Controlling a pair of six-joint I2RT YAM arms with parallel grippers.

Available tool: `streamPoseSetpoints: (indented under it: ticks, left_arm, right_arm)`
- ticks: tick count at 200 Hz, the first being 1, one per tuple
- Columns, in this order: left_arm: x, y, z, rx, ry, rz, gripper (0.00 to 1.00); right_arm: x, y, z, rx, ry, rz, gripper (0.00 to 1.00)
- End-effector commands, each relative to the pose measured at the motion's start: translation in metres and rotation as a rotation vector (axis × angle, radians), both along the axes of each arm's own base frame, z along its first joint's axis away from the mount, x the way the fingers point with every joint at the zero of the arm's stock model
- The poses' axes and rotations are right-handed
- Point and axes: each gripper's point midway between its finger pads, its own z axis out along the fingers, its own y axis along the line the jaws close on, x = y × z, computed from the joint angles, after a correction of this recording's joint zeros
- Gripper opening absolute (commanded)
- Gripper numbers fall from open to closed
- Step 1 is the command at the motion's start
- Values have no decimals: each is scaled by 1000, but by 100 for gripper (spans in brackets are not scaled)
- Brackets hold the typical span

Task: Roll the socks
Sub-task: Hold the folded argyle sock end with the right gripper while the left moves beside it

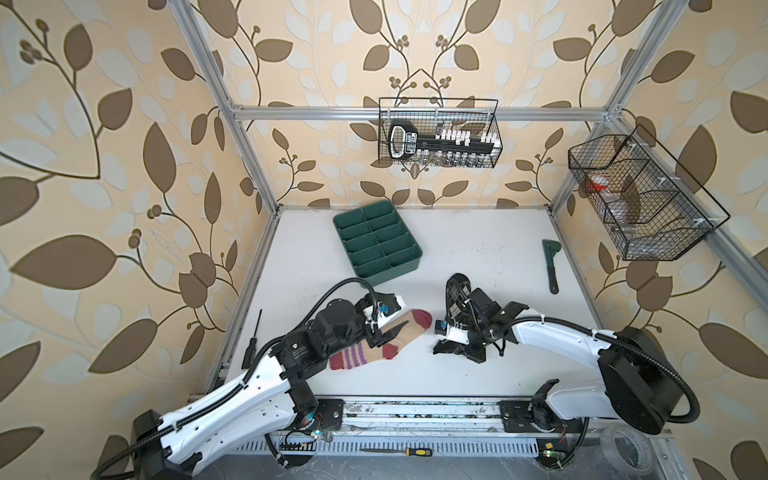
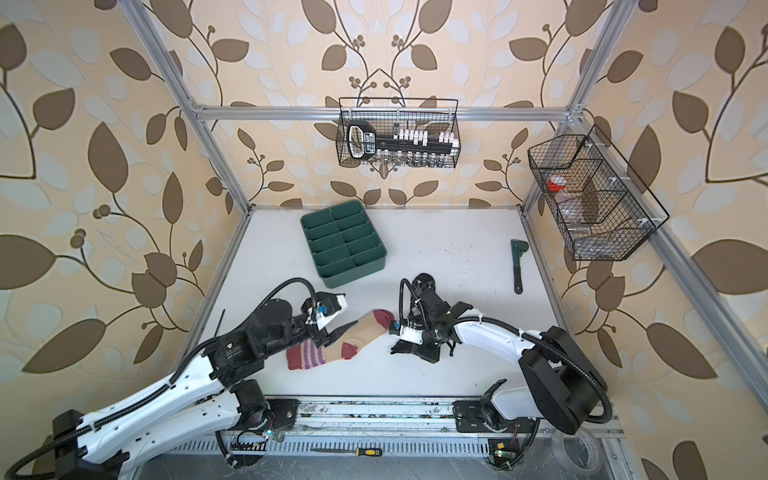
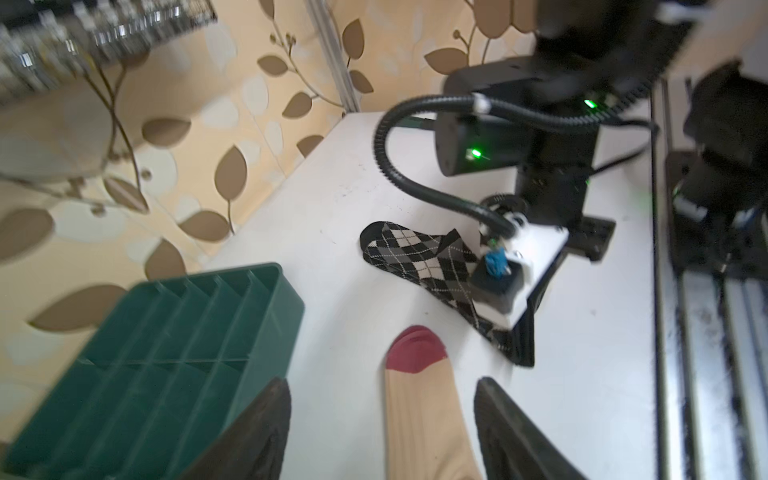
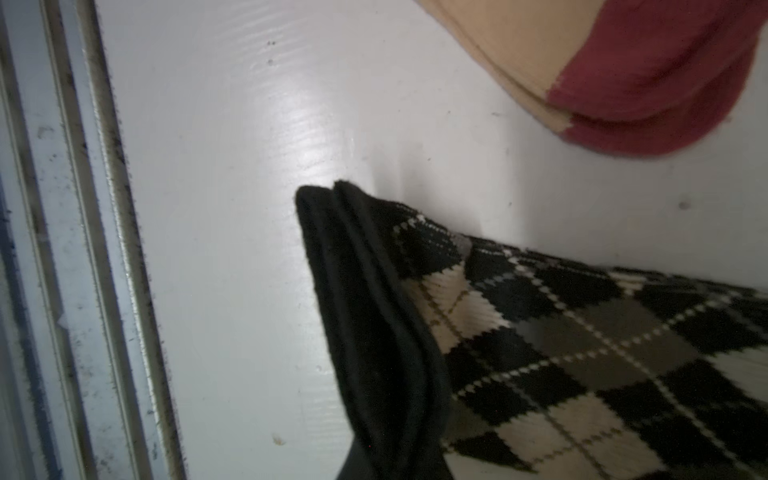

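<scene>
At the left, the left pincer (image 3: 380, 386) stands wide, in the air well above the beige sock (image 1: 409, 332). That sock lies flat on the worktop (image 1: 478, 245), striped cuff toward the front left and maroon toe pointing at the middle, likely laid straight so a roll can start from one end. Just past that toe, apart from it, the right pincer (image 1: 439, 349) is closed tight on the cuff of the black argyle sock (image 3: 419, 253). The cuff's edge hangs slightly off the surface in the right wrist view, probably so the sock can be drawn alongside its partner. From above, the right arm covers much of that sock. The green divided tray (image 1: 395, 272) sits close behind the left pincer and could crowd it; the green wrench-like tool (image 1: 552, 266) lies well apart at the right.
</scene>
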Motion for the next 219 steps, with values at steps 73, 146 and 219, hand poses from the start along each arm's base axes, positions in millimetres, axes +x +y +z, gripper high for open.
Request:
streamPoseSetpoints:
  ticks: [73, 146, 219]
  left_arm:
    - [-25, -82, -59, 280, -202, -264, 69]
    - [-20, -117, -77, 328, -381, -276, 67]
    - [-18, -149, -117, 328, -348, -273, 62]
  right_arm:
    - [13, -12, 14, 90, 239, -115, 0]
    - [37, -29, 17, 155, 293, -229, 0]
    - [25, -41, 1, 80, 472, -271, 0]
